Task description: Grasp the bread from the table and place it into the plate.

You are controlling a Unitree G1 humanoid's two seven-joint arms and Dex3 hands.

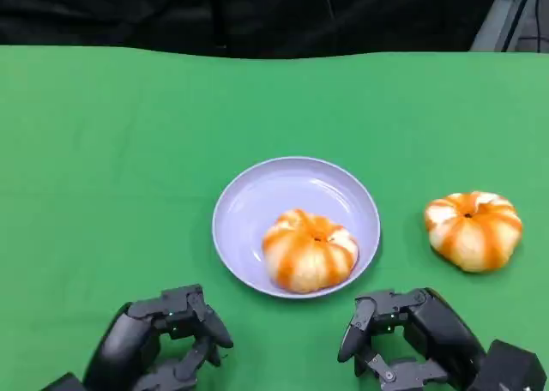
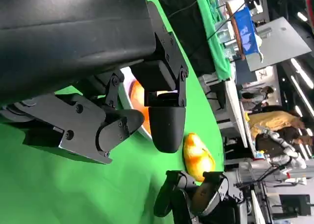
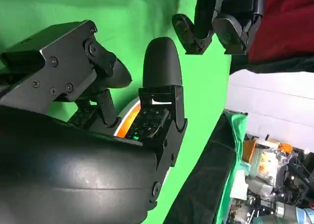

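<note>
1. A pale lavender plate [image 1: 296, 226] sat at the middle of the green table [image 1: 103, 168].
2. One orange-and-white striped bread [image 1: 309, 250] lay inside the plate, on its near right part, touching the rim there.
3. A second bread [image 1: 473, 229] of the same kind rested on the cloth, right of the plate and apart from it.
4. The left hand [image 1: 163, 339] hovered at the near left, fingers curled loosely, holding nothing.
5. The right hand [image 1: 407, 335] hovered near the plate's near right edge, fingers apart and empty; the second bread lay just beyond it.
</note>
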